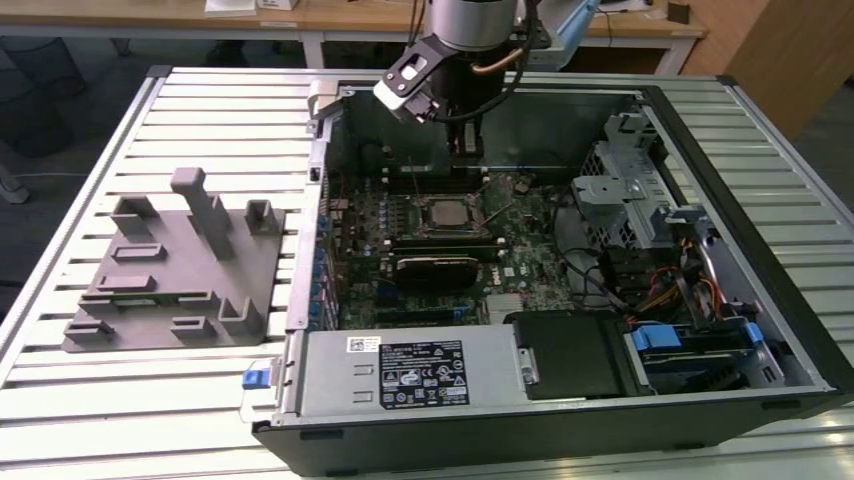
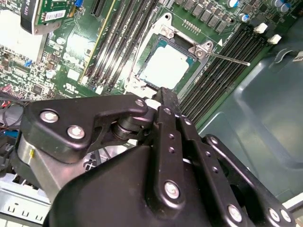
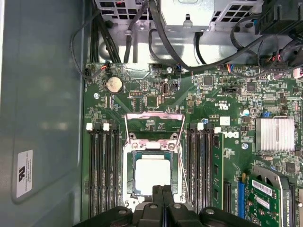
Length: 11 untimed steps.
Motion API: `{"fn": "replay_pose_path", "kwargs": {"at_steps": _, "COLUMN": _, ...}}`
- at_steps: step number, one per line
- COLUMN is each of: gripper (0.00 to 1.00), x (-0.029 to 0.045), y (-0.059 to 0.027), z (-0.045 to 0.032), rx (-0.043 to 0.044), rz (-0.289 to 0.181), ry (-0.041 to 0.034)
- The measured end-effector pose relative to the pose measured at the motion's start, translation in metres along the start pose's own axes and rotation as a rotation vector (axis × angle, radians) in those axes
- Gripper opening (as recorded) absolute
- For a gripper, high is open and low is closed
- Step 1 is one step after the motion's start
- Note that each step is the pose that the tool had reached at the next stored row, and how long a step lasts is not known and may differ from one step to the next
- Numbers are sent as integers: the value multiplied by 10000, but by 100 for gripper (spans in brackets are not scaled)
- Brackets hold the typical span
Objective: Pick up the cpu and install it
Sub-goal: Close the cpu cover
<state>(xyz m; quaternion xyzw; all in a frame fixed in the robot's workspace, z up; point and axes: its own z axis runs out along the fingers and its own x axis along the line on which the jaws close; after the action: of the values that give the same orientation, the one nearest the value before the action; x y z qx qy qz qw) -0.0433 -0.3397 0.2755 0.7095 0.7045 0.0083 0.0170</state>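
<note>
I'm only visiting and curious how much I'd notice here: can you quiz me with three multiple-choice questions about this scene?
1. Where is the cpu? A on the floor; B in the socket on the motherboard; C held up in the air.
2. What colour is the motherboard? A green; B red; C white.
3. How is the socket's metal frame? A shut over the chip; B swung open; C taken away.
Answers: 1 B, its silver top lies flat in the socket; 2 A, the board shows green in both wrist views; 3 B, the frame stands clear of the chip.
</note>
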Motion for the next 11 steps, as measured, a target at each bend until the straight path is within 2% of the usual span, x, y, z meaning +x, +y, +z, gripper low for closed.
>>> {"fn": "replay_pose_path", "kwargs": {"at_steps": 3, "gripper": 11, "x": -1, "y": 9, "z": 0, "rx": 0, "rz": -2, "ry": 1}}
{"fn": "replay_pose_path", "kwargs": {"at_steps": 8, "gripper": 11, "x": 1, "y": 125, "z": 4, "rx": 20, "rz": 0, "ry": 0}}
{"fn": "replay_pose_path", "kwargs": {"at_steps": 11, "gripper": 11, "x": 0, "y": 143, "z": -15, "rx": 25, "rz": 0, "ry": -1}}
